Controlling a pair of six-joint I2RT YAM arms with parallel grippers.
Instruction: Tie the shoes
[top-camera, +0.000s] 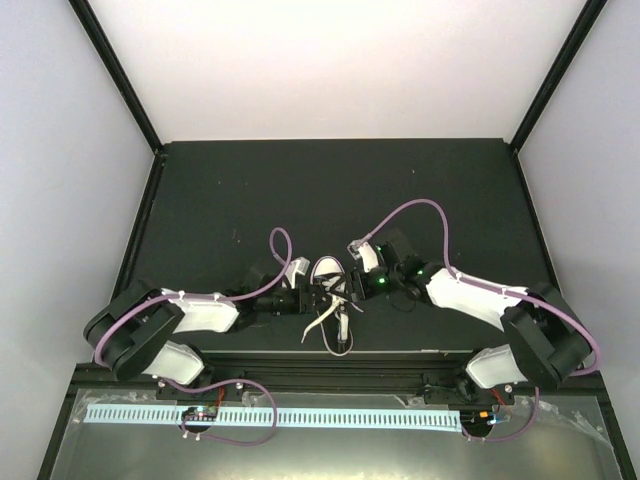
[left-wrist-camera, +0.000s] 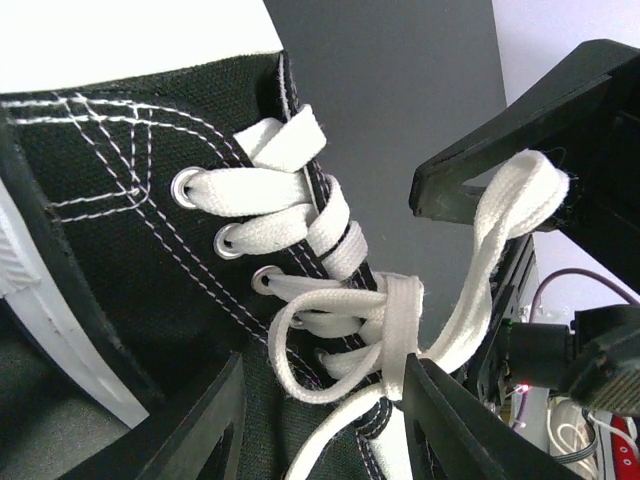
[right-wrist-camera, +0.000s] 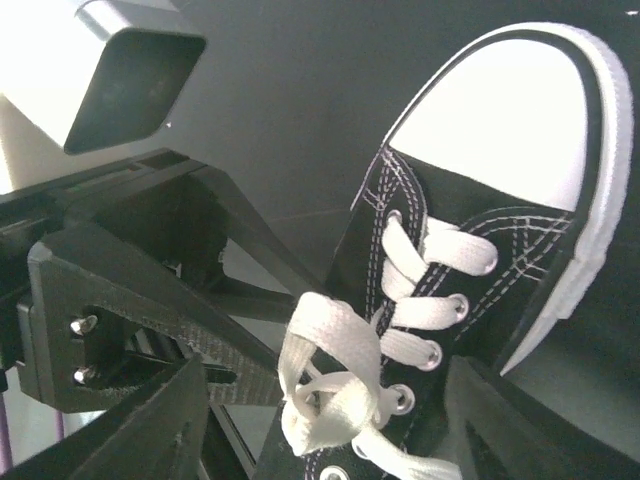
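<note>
The small black sneaker (top-camera: 333, 300) lies between the arms, its white toe cap (top-camera: 328, 270) pointing away, and loose white lace ends (top-camera: 318, 326) trail toward the near edge. My left gripper (top-camera: 312, 299) is open at the shoe's left side. In the left wrist view its fingers (left-wrist-camera: 205, 430) straddle the laced tongue, a small lace loop (left-wrist-camera: 290, 345) and the first knot (left-wrist-camera: 400, 320). My right gripper (top-camera: 352, 291) is open at the shoe's right side. In the right wrist view a lace loop (right-wrist-camera: 335, 335) stands up between its spread fingers (right-wrist-camera: 150, 430), touching neither.
The left gripper's black finger frame (right-wrist-camera: 120, 330) and its white camera housing (right-wrist-camera: 120, 85) sit close to the right gripper's fingers. The right gripper's finger (left-wrist-camera: 500, 150) looms beside the tall lace loop (left-wrist-camera: 515, 195). Purple cables (top-camera: 280, 245) arc over the dark table (top-camera: 250, 190).
</note>
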